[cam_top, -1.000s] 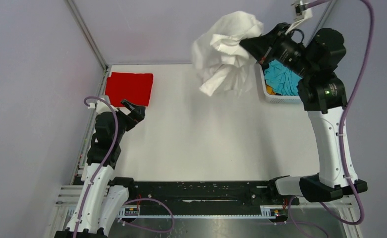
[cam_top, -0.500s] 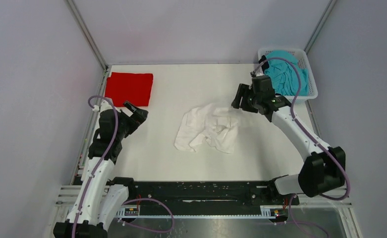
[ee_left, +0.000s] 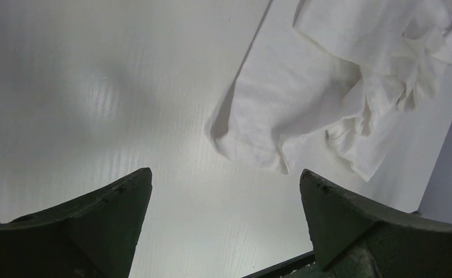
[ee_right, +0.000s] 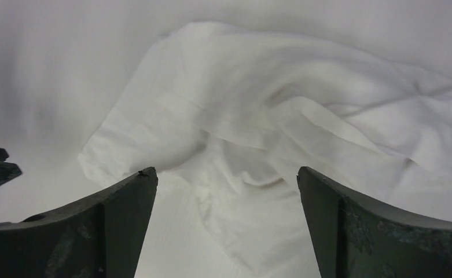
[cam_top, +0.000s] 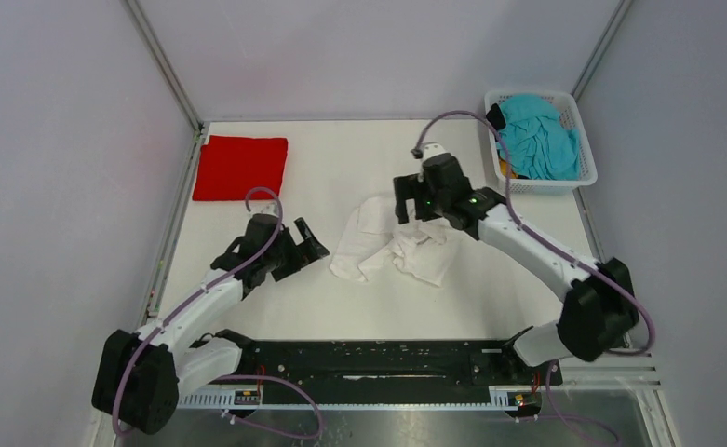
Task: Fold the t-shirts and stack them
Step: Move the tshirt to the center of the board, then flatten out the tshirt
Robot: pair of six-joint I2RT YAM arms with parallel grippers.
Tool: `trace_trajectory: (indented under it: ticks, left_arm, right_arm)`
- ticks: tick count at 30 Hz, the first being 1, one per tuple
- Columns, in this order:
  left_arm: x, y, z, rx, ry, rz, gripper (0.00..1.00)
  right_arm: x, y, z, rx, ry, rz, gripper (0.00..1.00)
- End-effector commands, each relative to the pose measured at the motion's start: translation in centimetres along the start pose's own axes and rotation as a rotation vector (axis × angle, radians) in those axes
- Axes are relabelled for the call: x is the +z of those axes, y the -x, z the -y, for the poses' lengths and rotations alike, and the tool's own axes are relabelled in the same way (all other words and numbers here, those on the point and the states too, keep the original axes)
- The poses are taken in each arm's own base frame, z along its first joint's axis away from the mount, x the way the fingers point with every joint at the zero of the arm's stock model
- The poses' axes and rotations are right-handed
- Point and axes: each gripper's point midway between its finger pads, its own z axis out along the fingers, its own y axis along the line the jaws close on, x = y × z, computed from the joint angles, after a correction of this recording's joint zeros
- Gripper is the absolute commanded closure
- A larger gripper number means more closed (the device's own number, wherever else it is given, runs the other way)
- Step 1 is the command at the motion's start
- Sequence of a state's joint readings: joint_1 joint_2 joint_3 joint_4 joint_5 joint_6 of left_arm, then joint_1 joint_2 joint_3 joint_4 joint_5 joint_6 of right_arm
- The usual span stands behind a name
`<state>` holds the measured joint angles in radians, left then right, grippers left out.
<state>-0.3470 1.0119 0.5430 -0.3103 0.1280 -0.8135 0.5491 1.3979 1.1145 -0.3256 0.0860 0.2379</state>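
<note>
White t-shirt [cam_top: 392, 244]: crumpled, unfolded heap on the table [cam_top: 341, 303], near the middle. Red t-shirt [cam_top: 240, 168]: folded flat at the far left corner, well apart from the heap. Teal t-shirt [cam_top: 544, 140]: piled in the white basket [cam_top: 538, 187] at the far right corner, with an orange scrap [cam_top: 507, 170] and a dark piece [cam_top: 496, 116] at the basket's left side.

Left claw [cam_top: 311, 244]: spread wide, holding nothing, just left of the heap and pointed toward it. Right claw [cam_top: 413, 212]: spread wide, holding nothing, over the heap's far edge.

Table: plain white and smooth. Pale grey walls [cam_top: 61, 140] on three sides, metal posts [cam_top: 159, 60] at the far corners, black rail [cam_top: 378, 358] along the near edge.

Left wrist view only: edge of the heap raised in a fold, shadow beneath. Right wrist view only: creases and a hem seam below the fingers. Top view only: red t-shirt and basket.
</note>
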Motion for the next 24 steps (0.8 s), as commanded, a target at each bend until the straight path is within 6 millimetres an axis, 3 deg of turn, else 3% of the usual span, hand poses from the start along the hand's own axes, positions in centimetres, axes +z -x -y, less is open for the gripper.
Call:
trace_trajectory:
  ticks: [1, 7, 12, 17, 19, 24]
  left_arm:
    - [1.2, -0.9, 1.4, 0.036, -0.053, -0.015, 0.01]
    - [3.3, -2.2, 1.7, 0.046, -0.036, -0.057, 0.01]
    - [5.5, -3.4, 2.5, 0.067, -0.033, -0.11, 0.05]
    - [7.8, -4.5, 2.6, 0.097, 0.022, -0.159, 0.33]
    - [8.5, -5.2, 2.8, 0.11, 0.03, -0.188, 0.44]
    - [9.2, -6.4, 2.2, 0.142, 0.089, -0.21, 0.71]
  right_arm:
    - [4.2, 0.2, -5.2, -0.154, 0.054, -0.033, 0.01]
    - [10.2, -1.5, -9.2, -0.261, 0.027, -0.161, 0.05]
    - [14.0, -3.9, -9.2, -0.278, -0.021, -0.264, 0.07]
    - [15.4, -5.5, -8.8, -0.267, -0.049, -0.315, 0.1]
    - [15.4, -5.9, -8.4, -0.271, -0.073, -0.336, 0.2]
    - [15.2, -6.3, -7.3, -0.285, -0.13, -0.366, 0.3]
